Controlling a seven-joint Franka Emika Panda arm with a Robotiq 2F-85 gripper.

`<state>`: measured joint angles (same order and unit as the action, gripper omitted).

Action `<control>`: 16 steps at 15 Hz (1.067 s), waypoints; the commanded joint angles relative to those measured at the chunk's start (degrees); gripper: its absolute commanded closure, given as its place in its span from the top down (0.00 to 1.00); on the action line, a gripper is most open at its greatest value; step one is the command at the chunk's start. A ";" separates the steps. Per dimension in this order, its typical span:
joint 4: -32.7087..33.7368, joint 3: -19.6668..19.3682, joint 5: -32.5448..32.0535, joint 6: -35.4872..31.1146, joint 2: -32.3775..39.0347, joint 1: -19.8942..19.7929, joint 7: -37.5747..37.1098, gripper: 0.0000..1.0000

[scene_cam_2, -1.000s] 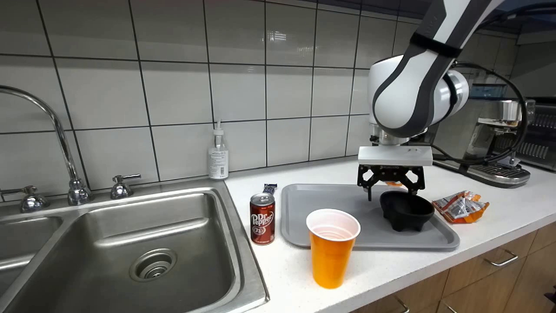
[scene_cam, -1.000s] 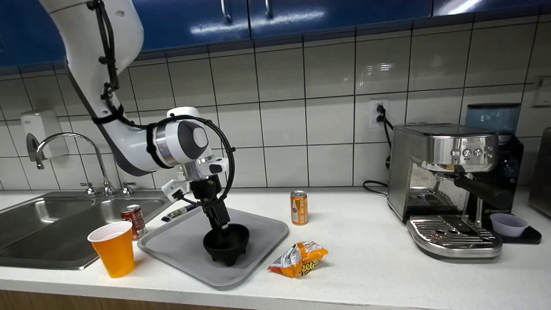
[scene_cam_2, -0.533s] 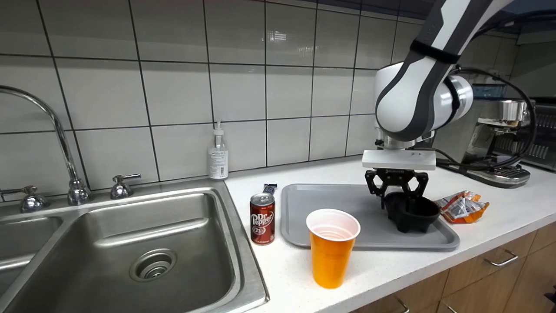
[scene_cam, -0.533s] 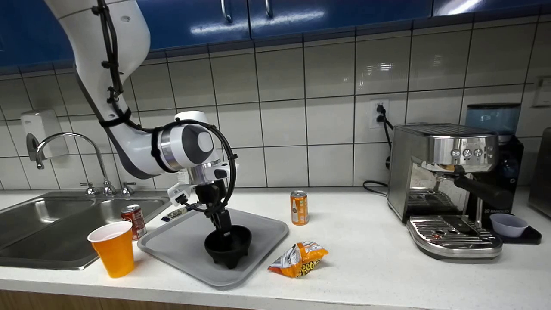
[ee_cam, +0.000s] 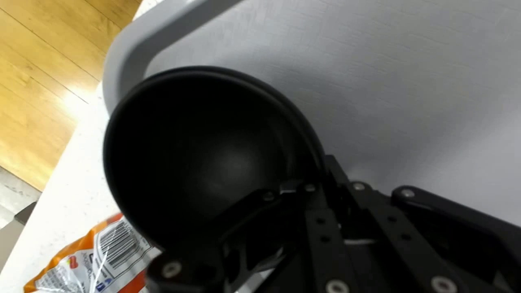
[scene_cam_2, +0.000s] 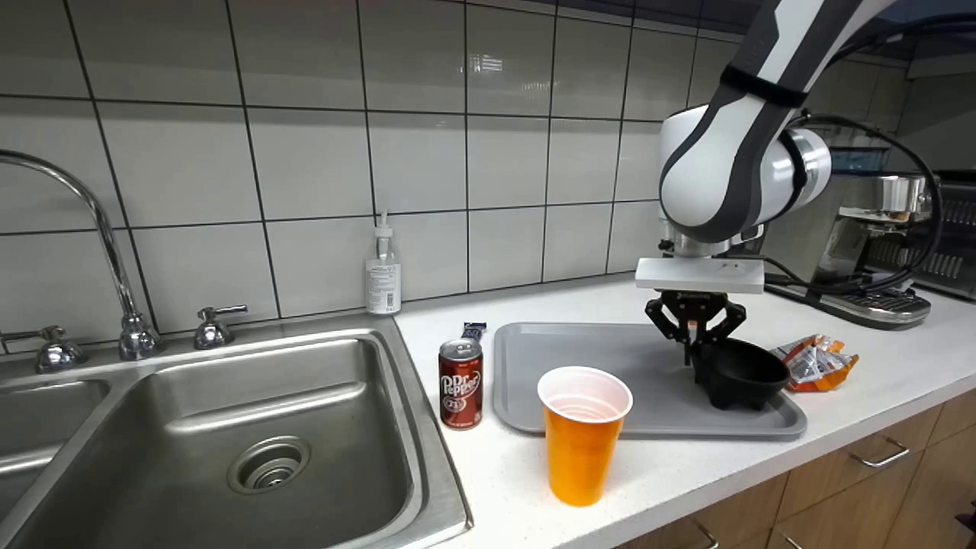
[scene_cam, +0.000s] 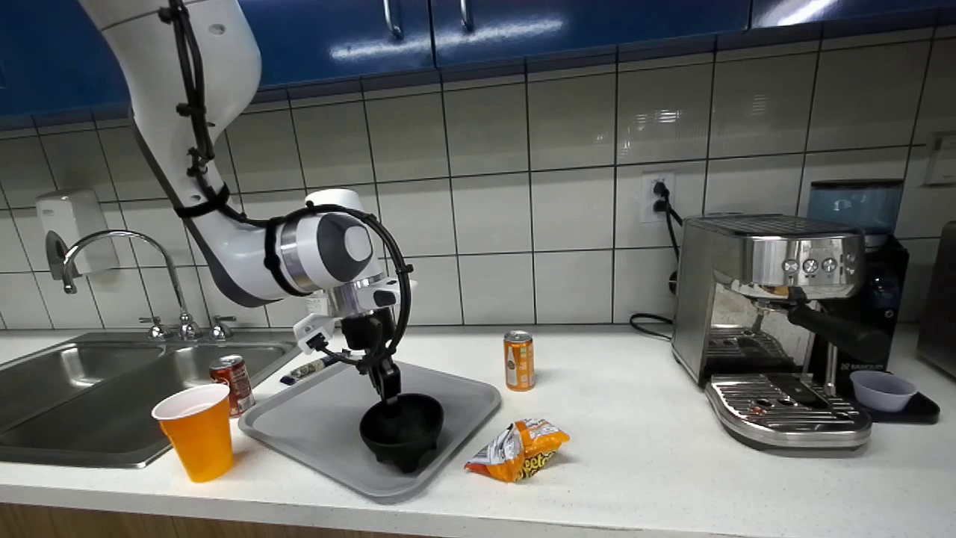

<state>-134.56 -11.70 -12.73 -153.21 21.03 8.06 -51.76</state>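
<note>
In an exterior view, the gripper [scene_cam: 390,397] clenched the rim of a round black bowl [scene_cam: 403,441], mouth upward, on or just above a gray tray [scene_cam: 317,426]; a snack bag [scene_cam: 523,450] showed "eetos". In an exterior view, a can [scene_cam_2: 460,383] read "Dr Pepper". In the wrist view, fingers [ee_cam: 337,173] straddled the rim.

In the wrist view, the snack bag [ee_cam: 112,252] is cropped below and partly hidden by the black bowl [ee_cam: 203,150].
</note>
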 commanded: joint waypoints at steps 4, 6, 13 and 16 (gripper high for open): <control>0.80 -1.35 -2.15 0.24 -2.11 1.33 -0.36 0.02; 1.18 -1.63 -3.12 0.46 -2.48 1.72 -0.60 0.02; 2.81 -2.37 -6.44 0.73 -4.09 1.35 -0.08 0.02; 3.65 -2.87 -7.31 0.67 -4.42 0.78 0.23 0.02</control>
<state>-131.48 -13.93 -18.20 -153.47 18.24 9.25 -51.76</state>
